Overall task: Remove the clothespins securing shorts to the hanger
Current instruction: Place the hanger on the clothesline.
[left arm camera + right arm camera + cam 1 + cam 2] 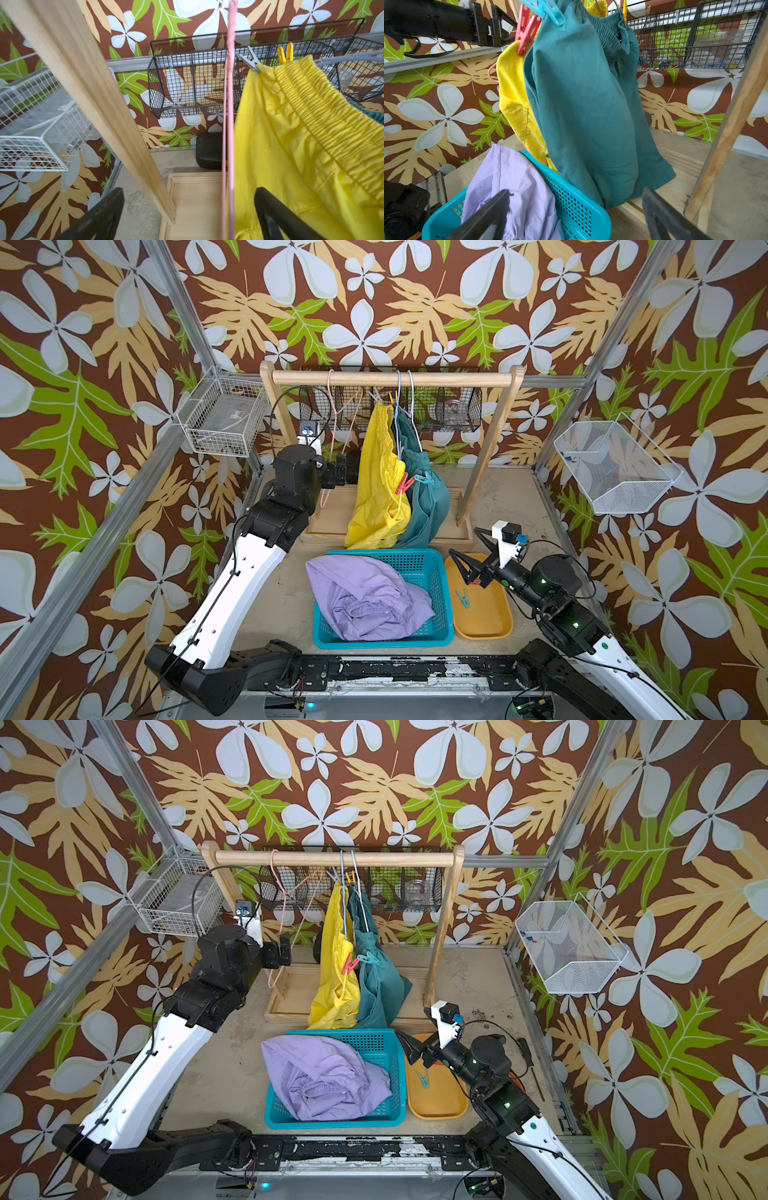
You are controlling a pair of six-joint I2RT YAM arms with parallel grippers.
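Top views: two shorts (pixel 380 472) hang, one in basket (pixel 441 572); five clothespins (pixel 405 485).

You have soft matt cloth in the yellow gathered shorts (pixel 301 145) and teal-green shorts (pixel 587 104). The pale wooden rack post (pixel 93 93) shows smooth, matt grain. The turquoise perforated plastic basket (pixel 571 203) is faintly glossy; the black wire basket (pixel 187 83) is matt metal.

One marking was legible: an orange sticker (pixel 415 235) on a black arm housing (pixel 402 207) appeared to read "V1.04".
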